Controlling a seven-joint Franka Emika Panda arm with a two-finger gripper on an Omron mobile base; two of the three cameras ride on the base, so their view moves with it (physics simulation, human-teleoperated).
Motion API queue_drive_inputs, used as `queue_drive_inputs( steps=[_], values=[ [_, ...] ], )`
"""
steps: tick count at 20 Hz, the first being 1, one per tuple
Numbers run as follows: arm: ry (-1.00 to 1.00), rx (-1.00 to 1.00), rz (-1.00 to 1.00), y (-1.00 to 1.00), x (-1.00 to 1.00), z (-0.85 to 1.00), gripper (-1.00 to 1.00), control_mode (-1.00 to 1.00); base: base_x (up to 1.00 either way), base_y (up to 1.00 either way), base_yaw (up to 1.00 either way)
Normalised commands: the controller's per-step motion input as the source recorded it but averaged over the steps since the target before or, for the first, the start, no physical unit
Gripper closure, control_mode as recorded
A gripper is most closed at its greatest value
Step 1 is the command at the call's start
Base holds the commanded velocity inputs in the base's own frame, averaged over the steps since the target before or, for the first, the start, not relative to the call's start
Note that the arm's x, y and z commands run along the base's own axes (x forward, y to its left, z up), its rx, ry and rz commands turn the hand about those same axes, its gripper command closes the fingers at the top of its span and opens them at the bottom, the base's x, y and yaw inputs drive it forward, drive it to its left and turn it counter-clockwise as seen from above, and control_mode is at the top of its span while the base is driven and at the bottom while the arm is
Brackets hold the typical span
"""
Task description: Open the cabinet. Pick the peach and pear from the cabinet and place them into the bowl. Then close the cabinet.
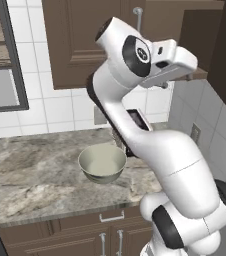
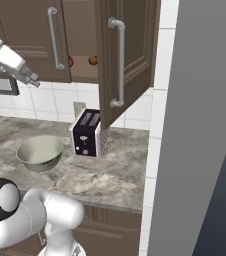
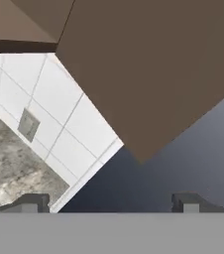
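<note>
The cabinet (image 2: 80,30) hangs above the counter, its right door (image 2: 135,55) swung open towards me and its left door shut. On its shelf, a deep red pear (image 2: 70,61) peeks out beside the left door's edge. A small orange-brown round fruit (image 2: 92,60) sits to its right; I cannot tell if it is the peach. The pale grey-green bowl (image 1: 102,162) (image 2: 40,152) stands empty on the counter. My gripper (image 2: 34,80) (image 1: 177,80) (image 3: 111,203) hangs open and empty, high above the bowl, left of the cabinet opening and level with its bottom edge.
A black toaster (image 2: 87,132) stands right of the bowl, under the open door. A wall outlet (image 2: 79,109) is behind it. A tall grey panel (image 2: 200,125) bounds the counter on the right. Lower cabinets with short handles (image 1: 111,217) run beneath the marble counter (image 1: 30,175).
</note>
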Motion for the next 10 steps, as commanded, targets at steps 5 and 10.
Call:
queue_drive_inputs(
  steps=[5, 10],
  values=[
    [-0.08, 0.21, 0.31, 0.07, 0.34, 0.00, -1.00, -1.00, 0.00, 0.00, 0.00],
    [-0.04, 0.04, 0.39, 0.15, 0.35, 0.00, -1.00, -1.00, 0.00, 0.00, 0.00]
  ],
)
